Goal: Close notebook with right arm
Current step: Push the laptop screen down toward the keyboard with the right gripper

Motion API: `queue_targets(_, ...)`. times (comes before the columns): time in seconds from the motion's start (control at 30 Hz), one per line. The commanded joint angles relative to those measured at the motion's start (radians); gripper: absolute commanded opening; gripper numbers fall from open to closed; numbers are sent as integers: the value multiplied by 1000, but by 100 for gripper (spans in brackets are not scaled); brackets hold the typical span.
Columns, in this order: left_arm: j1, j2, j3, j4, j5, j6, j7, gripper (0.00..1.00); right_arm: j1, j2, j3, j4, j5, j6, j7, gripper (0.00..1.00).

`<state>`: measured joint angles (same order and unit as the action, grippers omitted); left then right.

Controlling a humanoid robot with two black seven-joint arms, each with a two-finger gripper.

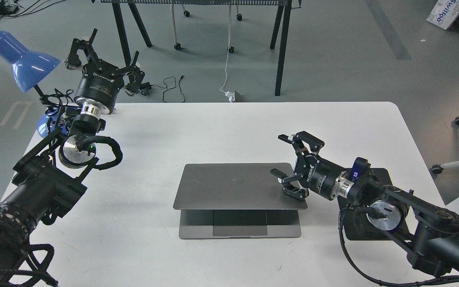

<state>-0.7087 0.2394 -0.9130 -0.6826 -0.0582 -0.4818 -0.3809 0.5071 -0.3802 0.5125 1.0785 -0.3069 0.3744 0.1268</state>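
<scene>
Two black arms are seen over the white counter. The notebook lies at the counter's middle, its lid still about half open, with the trackpad strip left showing at the near edge. The right arm's fingers are spread wide at the notebook's right edge, one fingertip over the lid, nothing grasped. Far left of the notebook, beside the blue lamp, the left fingers are held open and empty.

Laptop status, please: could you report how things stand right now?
Right end effector open, at the lid's right edge. Left end effector open, raised clear. Laptop partly closed, trackpad showing. Nothing in the way.
</scene>
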Motion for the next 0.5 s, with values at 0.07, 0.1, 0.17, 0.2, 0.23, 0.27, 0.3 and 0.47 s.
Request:
queue_targets(0.07, 0, 0, 0, 0, -2, -1, -1, 100, -16, 3, -25, -5, -75, -5, -4, 100)
queue_targets(0.1, 0, 0, 0, 0, 0, -4, -1, 100, -15, 4, -40, -8, -84, -6, -4, 100)
queue_targets(0.17, 0, 0, 0, 0, 0, -6, -1, 100, -13, 3, -68, -11, -92, -8, -4, 100)
queue_targets(0.2, 0, 0, 0, 0, 0, -6, -1, 100, -13, 3, -77, -11, -93, -8, -4, 100)
queue_targets(0.23, 0, -2, 0, 0, 0, -6, -1, 100, -13, 3, -84, -11, -94, -9, -4, 100)
queue_targets(0.27, 0, 0, 0, 0, 0, -6, -1, 100, -13, 3, -91, -11, -94, -11, -4, 100)
queue_targets(0.3, 0, 0, 0, 0, 0, -6, -1, 100, -15, 3, -98, -11, -95, -15, -4, 100)
queue_targets(0.47, 0, -2, 0, 0, 0, -6, -1, 100, -15, 7, -120, -12, -141, -74, -3, 100)
